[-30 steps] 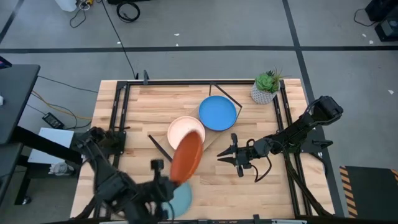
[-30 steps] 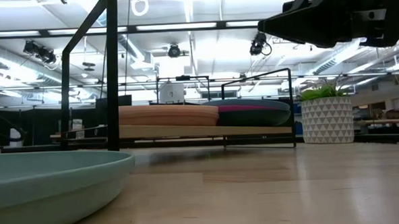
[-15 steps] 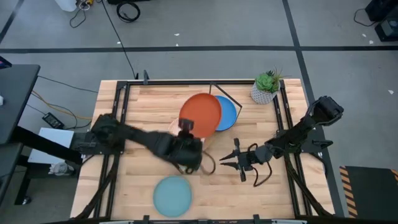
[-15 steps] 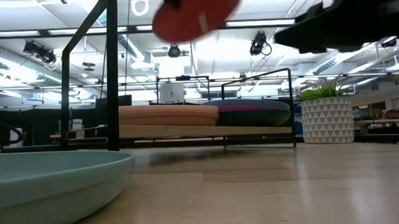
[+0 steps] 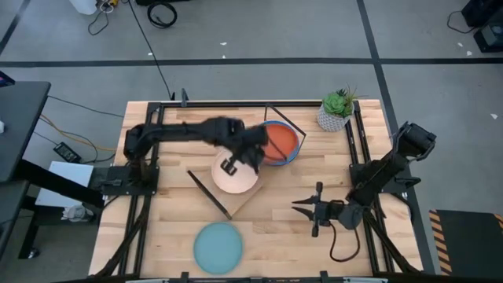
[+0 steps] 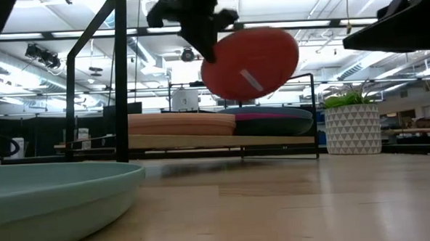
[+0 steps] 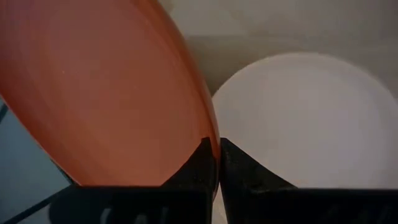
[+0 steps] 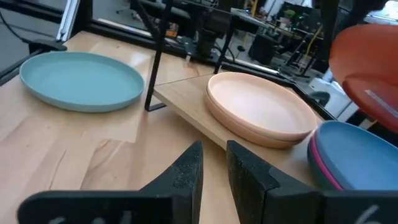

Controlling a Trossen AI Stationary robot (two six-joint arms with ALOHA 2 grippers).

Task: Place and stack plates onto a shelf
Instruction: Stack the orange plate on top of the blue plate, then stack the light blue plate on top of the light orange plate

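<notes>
Plates in sight number five: a light blue plate [image 5: 217, 245] lies alone on the table [image 5: 169, 220] near its front edge, close to the shelf [image 5: 244, 200]; a salmon plate [image 5: 233, 176] sits on the shelf's left part, with what may be a second rim under it in the right wrist view; a blue plate [image 5: 292, 154] rests on a magenta plate [image 8: 320, 167] just beside it; and an orange plate [image 5: 281, 141] hangs tilted in the air above the blue one. The left gripper [image 5: 253, 149] is clamped on the orange plate's edge, its arm reaching across from the table's left side. A potted plant [image 5: 336, 110] stands at the far right corner, just past the shelf's end. The right gripper [image 5: 302, 207] hovers over bare wood near the front right, fingers close together and holding nothing. Open tabletop lies between it and the light blue plate.
</notes>
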